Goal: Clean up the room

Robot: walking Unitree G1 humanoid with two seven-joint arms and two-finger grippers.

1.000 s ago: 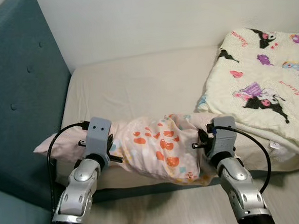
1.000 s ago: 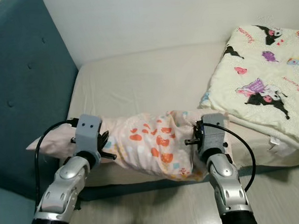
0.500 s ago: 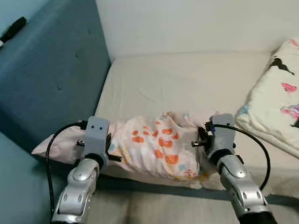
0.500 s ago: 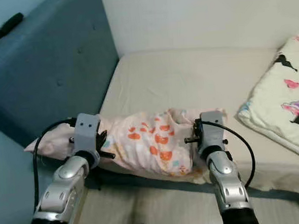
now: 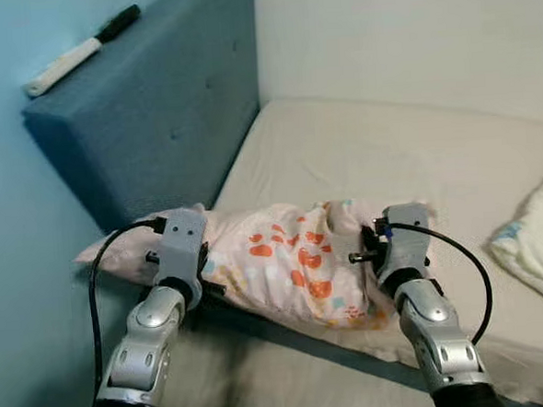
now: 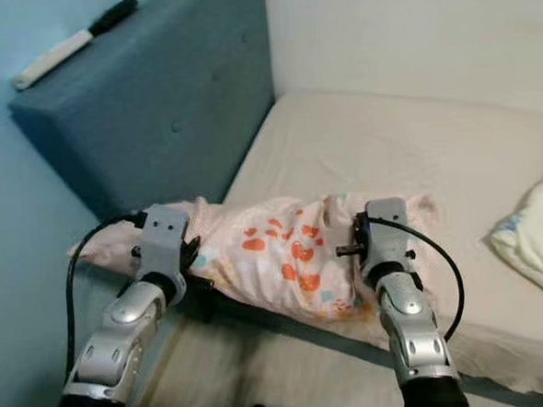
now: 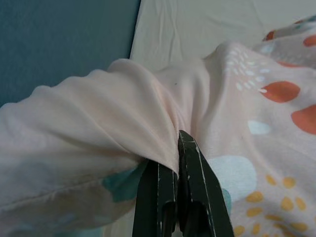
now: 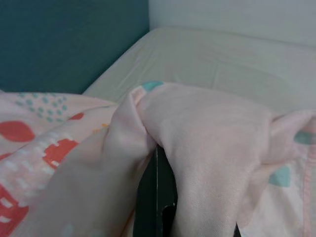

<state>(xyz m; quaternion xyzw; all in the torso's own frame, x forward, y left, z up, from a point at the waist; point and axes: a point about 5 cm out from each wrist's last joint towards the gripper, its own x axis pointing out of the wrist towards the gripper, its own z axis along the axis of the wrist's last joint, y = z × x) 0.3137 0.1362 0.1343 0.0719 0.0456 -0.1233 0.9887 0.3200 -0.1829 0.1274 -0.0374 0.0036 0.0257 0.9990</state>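
Here, a pink patterned pillow point(image 5: 285, 267) hangs across the lower centre of the frame, over the near edge of the bed point(image 5: 407, 158). The left gripper point(image 7: 178, 153) pinches a fold at its left end, jaws pressed together on the fabric. The right gripper point(image 8: 157, 197) clamps cloth at the pillow's right end; a blue headboard point(image 5: 155, 109) fills the upper left.

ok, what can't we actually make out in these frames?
- Right gripper fingertips: buried in a fold of the pillow, right wrist view.
- Left gripper: shut on the pillow's fabric; how deep the pinch goes is hidden by the fold.
- Patterned quilt: cut off by the right edge, head views.
- Black-and-white object on the headboard: not clear what it is.
- Floor by the bed: blurred.
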